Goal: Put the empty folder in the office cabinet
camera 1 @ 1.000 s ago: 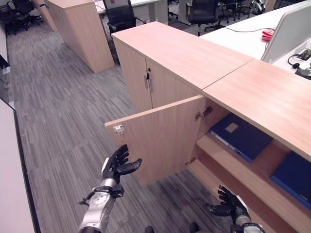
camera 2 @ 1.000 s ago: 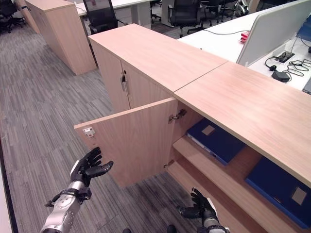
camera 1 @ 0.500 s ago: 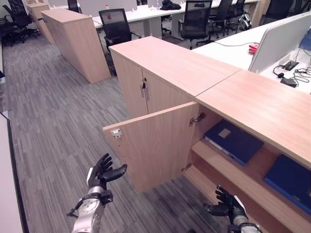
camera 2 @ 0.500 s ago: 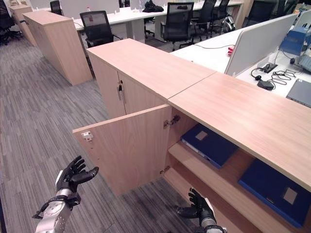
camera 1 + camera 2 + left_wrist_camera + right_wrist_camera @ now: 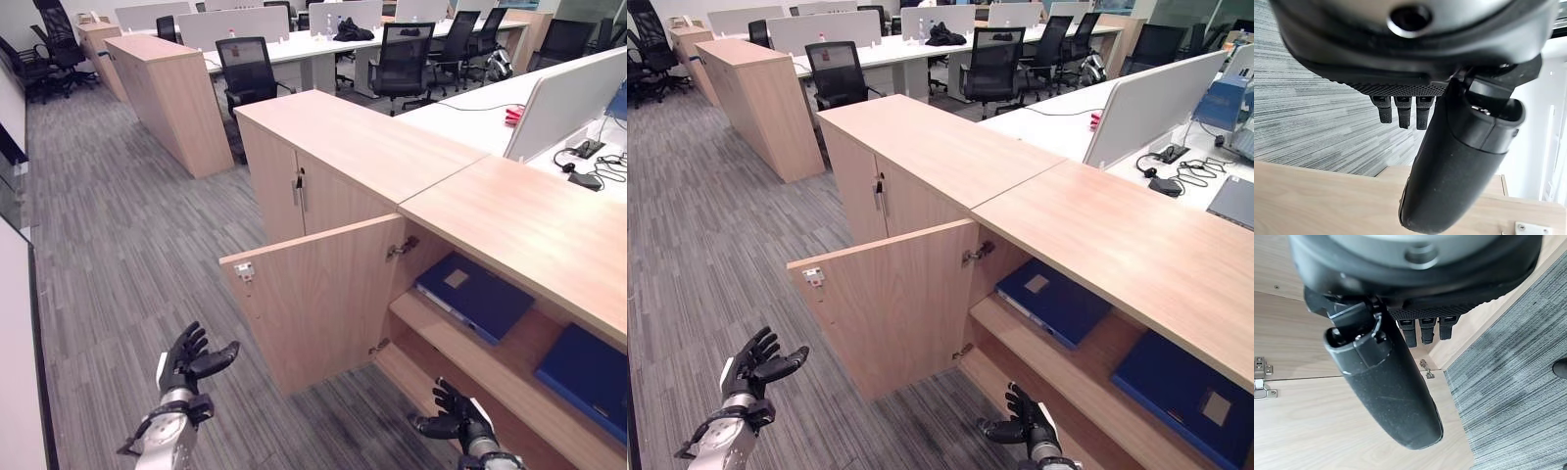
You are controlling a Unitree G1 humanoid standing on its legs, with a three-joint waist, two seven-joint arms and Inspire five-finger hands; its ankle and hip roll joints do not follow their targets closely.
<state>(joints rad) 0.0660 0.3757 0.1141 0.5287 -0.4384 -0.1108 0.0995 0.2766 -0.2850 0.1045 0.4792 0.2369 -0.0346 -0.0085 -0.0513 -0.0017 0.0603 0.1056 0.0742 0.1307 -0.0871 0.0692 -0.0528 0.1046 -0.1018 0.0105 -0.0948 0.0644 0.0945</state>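
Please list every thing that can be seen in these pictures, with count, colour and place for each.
cabinet: one, light wood, at right, its interior open
cabinet door: one, light wood, swung open toward the floor space
folders: two, dark blue, lying flat on the upper shelf inside, one near the door hinge, the other farther right
closed cabinet: one, light wood, behind the open door, a key in its doors
far cabinets: two, light wood, at the back left
office chairs: several, black, at the white desks behind
desk divider: one, pale grey, on the white desk at right
carpet: grey striped, the floor
left hand: dark, open, low at left, holding nothing
right hand: dark, open, low before the shelves, holding nothing
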